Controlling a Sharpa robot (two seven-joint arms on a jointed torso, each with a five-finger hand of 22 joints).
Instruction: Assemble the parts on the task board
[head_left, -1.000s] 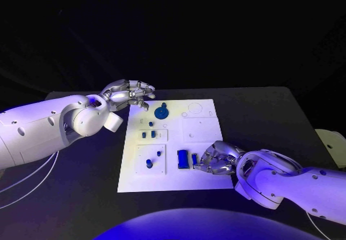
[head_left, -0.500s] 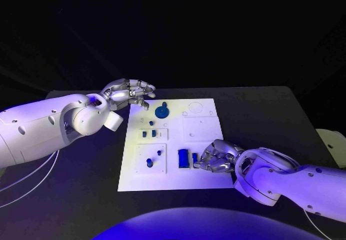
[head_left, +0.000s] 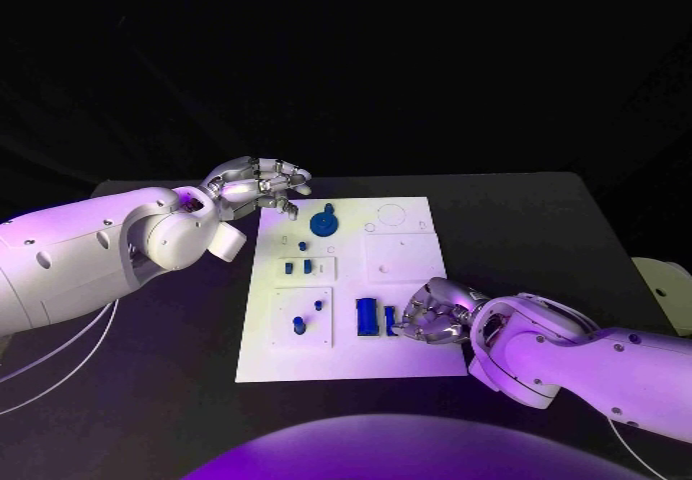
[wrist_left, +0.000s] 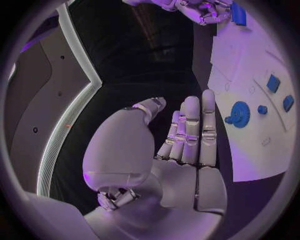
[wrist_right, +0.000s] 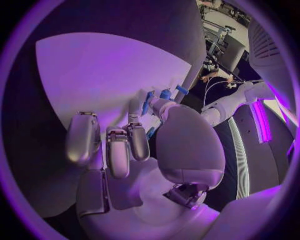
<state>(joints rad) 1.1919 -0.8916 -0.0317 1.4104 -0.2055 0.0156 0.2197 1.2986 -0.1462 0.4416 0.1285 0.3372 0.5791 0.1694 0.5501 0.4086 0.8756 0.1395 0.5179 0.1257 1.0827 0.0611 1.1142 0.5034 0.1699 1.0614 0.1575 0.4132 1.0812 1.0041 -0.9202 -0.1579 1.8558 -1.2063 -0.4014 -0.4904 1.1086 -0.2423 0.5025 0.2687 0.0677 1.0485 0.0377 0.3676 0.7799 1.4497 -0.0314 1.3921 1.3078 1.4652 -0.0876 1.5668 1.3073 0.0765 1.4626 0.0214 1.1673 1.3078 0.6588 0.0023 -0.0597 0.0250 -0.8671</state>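
Silver right hand (head_left: 433, 315) seemingly covers blue parts (head_left: 366, 318), contact unclear.

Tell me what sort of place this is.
Probably a robotics lab test bench: a black table carries a white task board with small blue parts, worked by two robot hands under coloured light.

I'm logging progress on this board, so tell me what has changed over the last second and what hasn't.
Little has changed. The right silver hand has edged slightly toward the right edge of the white task board, fingers still down beside the narrow blue bar and the larger blue rectangular block. Whether it grips anything cannot be told. The left silver hand stays poised, holding nothing, off the board's far-left corner. The blue round gear and the other blue parts lie as before.
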